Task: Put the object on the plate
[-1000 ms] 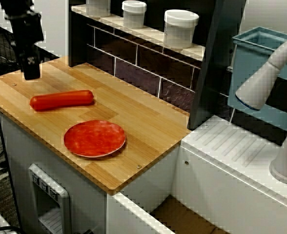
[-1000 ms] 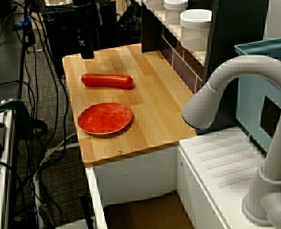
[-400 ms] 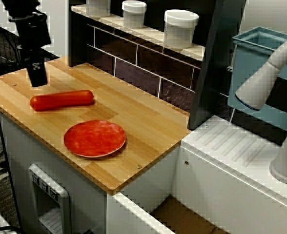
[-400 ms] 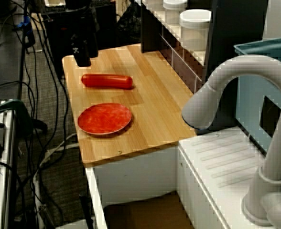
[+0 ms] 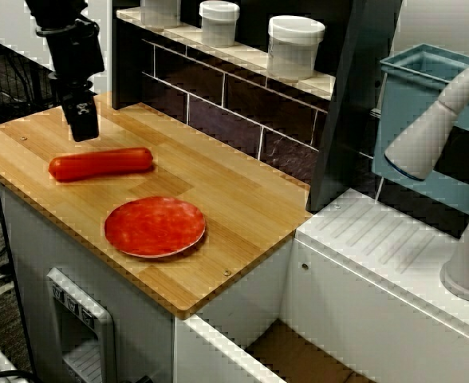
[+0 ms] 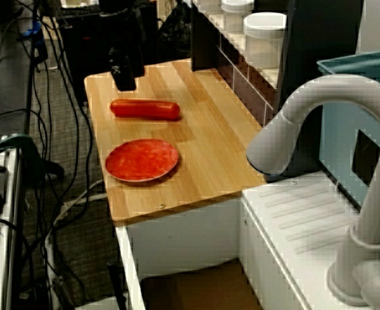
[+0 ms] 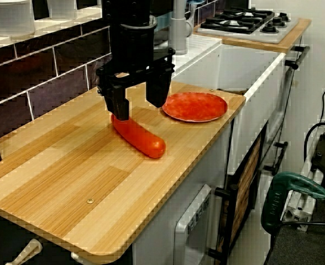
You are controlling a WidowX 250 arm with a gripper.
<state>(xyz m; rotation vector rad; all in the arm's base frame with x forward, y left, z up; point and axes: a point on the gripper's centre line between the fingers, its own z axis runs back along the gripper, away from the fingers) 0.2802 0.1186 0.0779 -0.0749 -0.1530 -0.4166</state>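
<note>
Gripper hanging spread apart above the object: looking smooth, rigid, slippery, so best pinching mid-length.

arm: a single black arm is seen reaching down from above | wrist: held close to vertical | gripper: pointed straight down, nothing is held | fingers: two black fingers are spread apart with a clear gap between them | contact: none is seen
</note>
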